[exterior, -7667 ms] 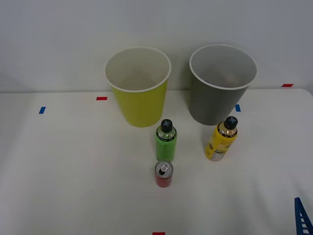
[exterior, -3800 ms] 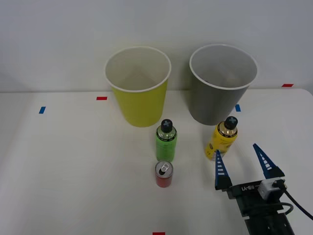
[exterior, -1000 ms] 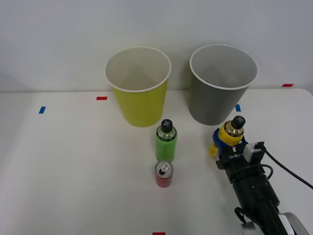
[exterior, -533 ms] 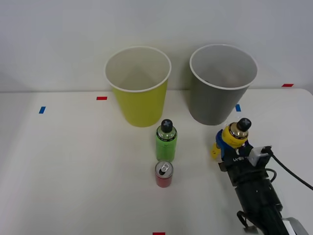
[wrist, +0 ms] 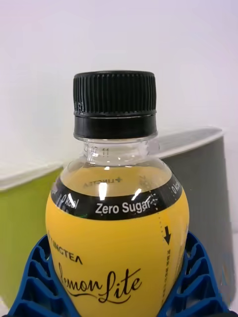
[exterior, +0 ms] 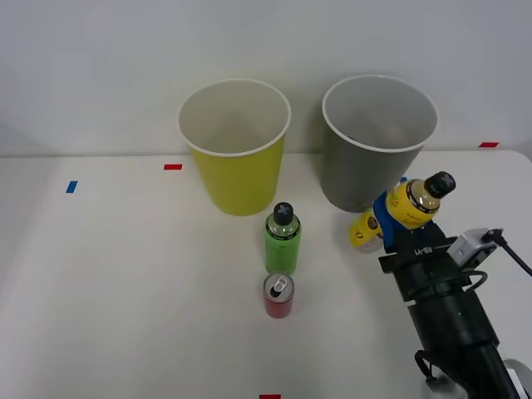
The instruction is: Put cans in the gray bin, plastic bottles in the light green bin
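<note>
Two bins are sitting at the back, light green bin (exterior: 235, 150) then gray bin (exterior: 376, 145). The right gripper (exterior: 397, 226) is holding the yellow-label bottle (exterior: 402, 214) off the counter (exterior: 125, 291), fingers (wrist: 37, 277) clamped on it, cap tilting up-right.

Yellow-label bottle (exterior: 405, 209): black cap, tilted, raised off the table in front of the gray bin (exterior: 371, 166).
Green-label bottle (exterior: 283, 241): black cap, upright, before the light green bin (exterior: 237, 170).
Red can (exterior: 278, 296): silver top, upright, just in front of the green-label bottle.
</note>
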Robot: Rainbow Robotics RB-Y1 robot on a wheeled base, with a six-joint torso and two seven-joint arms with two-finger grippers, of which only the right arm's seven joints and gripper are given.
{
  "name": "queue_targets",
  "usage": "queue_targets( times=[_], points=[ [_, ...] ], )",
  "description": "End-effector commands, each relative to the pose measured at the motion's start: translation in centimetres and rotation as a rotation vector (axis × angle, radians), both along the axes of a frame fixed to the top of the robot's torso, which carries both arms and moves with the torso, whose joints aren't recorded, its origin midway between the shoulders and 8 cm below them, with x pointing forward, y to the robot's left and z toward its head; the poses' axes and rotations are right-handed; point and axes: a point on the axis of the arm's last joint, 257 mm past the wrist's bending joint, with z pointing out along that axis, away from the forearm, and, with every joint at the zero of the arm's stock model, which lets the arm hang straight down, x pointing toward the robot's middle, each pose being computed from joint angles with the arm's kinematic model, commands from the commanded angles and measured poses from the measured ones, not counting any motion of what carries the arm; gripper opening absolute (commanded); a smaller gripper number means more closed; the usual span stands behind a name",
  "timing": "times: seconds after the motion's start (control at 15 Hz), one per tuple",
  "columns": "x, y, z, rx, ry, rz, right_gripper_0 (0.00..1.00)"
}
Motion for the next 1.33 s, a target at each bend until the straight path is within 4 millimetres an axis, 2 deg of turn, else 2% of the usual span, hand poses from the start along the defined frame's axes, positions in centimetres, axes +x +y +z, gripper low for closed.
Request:
queue_targets(
  times=[0.07,0.27,0.33,0.6,0.87,0.93,1.2,1.33],
  points=[
    [0.3,2.3,6.5,0.108,-0.018,0.072,0.00],
    [0.4,3.8,12.0,0.191,-0.032,0.131,0.00],
    [0.6,5.0,13.5,0.201,-0.029,0.159,0.00],
    [2.8,10.8,16.1,0.168,0.027,0.232,0.00],
    [5.1,14.7,19.8,0.167,0.091,0.242,0.00],
    [5.9,15.5,20.1,0.173,0.100,0.251,0.00],
    [11.2,20.0,19.9,0.140,0.051,0.294,0.00],
    [12.9,21.7,19.6,0.106,0.060,0.299,0.00]
  ],
)
